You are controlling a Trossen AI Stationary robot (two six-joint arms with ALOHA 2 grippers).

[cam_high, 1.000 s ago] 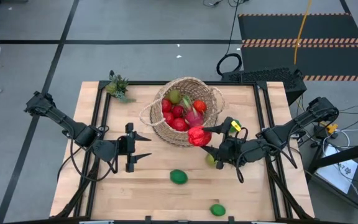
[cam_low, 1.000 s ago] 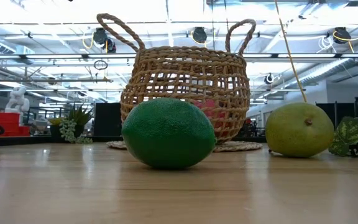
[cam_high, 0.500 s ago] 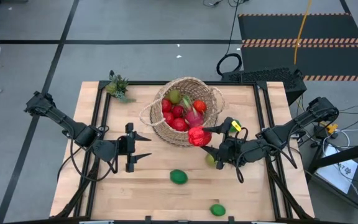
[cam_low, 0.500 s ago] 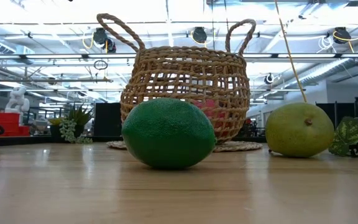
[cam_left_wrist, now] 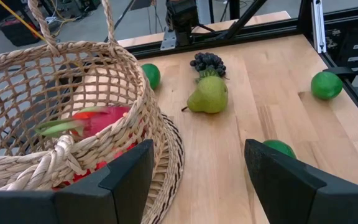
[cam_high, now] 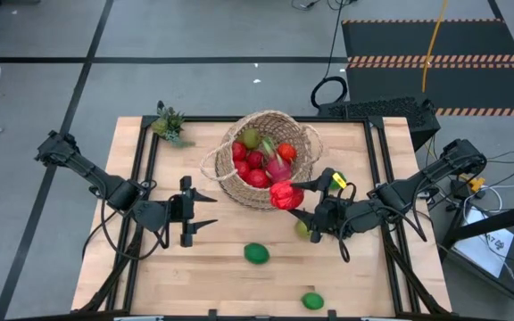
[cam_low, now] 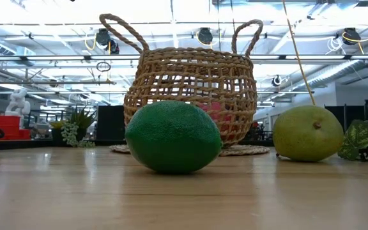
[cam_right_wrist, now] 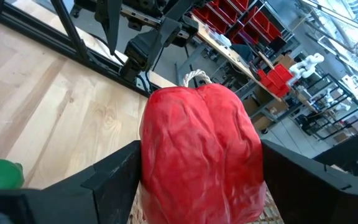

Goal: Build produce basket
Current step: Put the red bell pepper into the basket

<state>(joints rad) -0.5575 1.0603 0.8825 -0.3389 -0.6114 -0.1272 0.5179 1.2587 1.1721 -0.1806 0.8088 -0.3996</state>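
Holding steady, your right gripper (cam_high: pixel 300 198) keeps its jaws clamped on the red pepper (cam_high: pixel 285 193) at the basket's (cam_high: pixel 239 192) near-right rim; nothing has shifted, so the drop is still pending. Left gripper (cam_high: pixel 205 210) waits, jaws apart, left of it.

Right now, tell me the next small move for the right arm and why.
Probably carry the red pepper a little farther over the basket before letting go. The right claw holds it at the basket's near rim, not yet clearly above the fruit inside.
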